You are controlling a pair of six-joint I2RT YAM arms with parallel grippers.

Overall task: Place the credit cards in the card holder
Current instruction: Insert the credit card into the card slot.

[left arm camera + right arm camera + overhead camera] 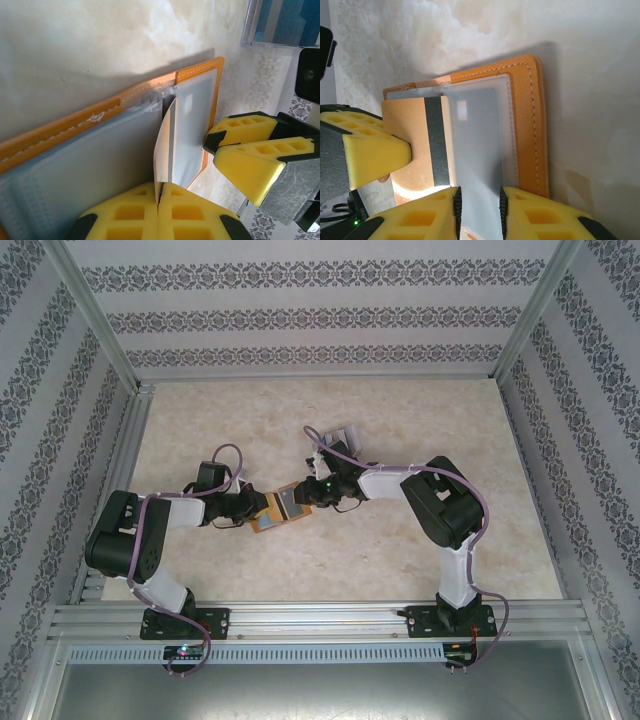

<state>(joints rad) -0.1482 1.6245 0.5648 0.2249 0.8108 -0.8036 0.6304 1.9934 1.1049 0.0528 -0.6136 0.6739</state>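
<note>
Left end effector [159,197]: pads pressed together, pinching one credit card [162,150] by one edge. The card stands on edge over the open card holder [527,125], its magnetic stripe [437,140] showing.

Right end effector [478,210]: fingers partly spread, tips at the card holder's outer edge over a clear pocket [480,140]. Whether they grip it cannot be told.

The card holder lies flat, mid-tabletop [590,75], between both arms.

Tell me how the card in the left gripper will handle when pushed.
The credit card is probably stiff: it stands unbent from the left gripper. Its smooth face may slide easily against the clear pocket.
</note>
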